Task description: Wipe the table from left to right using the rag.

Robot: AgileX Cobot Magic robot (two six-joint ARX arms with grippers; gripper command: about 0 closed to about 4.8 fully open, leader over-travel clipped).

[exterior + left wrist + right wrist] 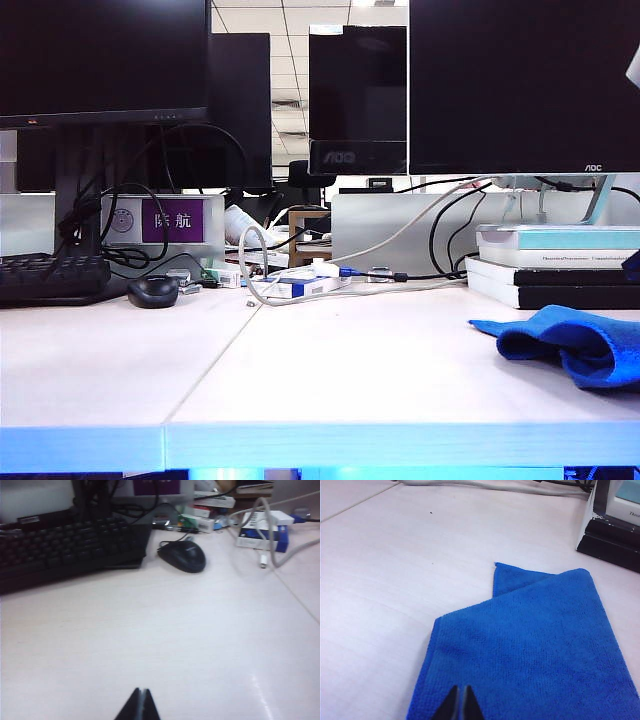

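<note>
The blue rag [570, 345] lies rumpled on the right side of the white table [320, 370]; in the right wrist view the rag [535, 645] is spread flat with one corner folded over. My right gripper [459, 690] hovers over the rag's near edge, its jaws shut with only a thin slit and nothing visibly between them. My left gripper [141, 692] is shut and empty over bare table [175, 630], well short of the black mouse [182, 556]. Neither gripper shows in the exterior view.
A black keyboard [65, 545] and the mouse [153, 291] sit at the back left. Cables and small boxes [300, 285] crowd the back middle. A stack of books [560, 265] stands behind the rag. Monitors line the rear. The panel seam [215, 360] runs front to back.
</note>
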